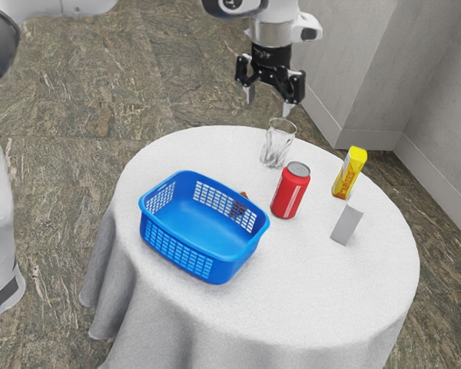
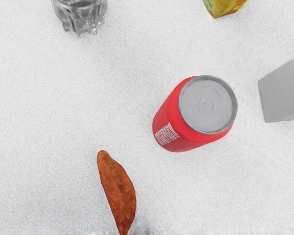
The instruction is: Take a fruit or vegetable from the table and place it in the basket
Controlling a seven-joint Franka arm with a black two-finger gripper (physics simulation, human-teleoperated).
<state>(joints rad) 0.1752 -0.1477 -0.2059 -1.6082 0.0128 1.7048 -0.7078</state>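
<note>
White cloth (image 1: 315,284) is covering the round table. Near the exterior view's centre, the vegetable (image 2: 119,191) is lying between blue basket (image 1: 224,267) and red can (image 1: 290,190). The gripper (image 1: 269,102) is holding its fingers apart. Probably light and firm, the vegetable is inviting a grasp across its middle, its mottled orange-brown skin tapering endward.

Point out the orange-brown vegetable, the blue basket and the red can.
Orange-brown vegetable (image 2: 118,188): wrist view, middle of its body.
Blue basket (image 1: 229,269): exterior view, solid corner of its wall.
Red can (image 1: 288,194): exterior view, middle of its side.
</note>
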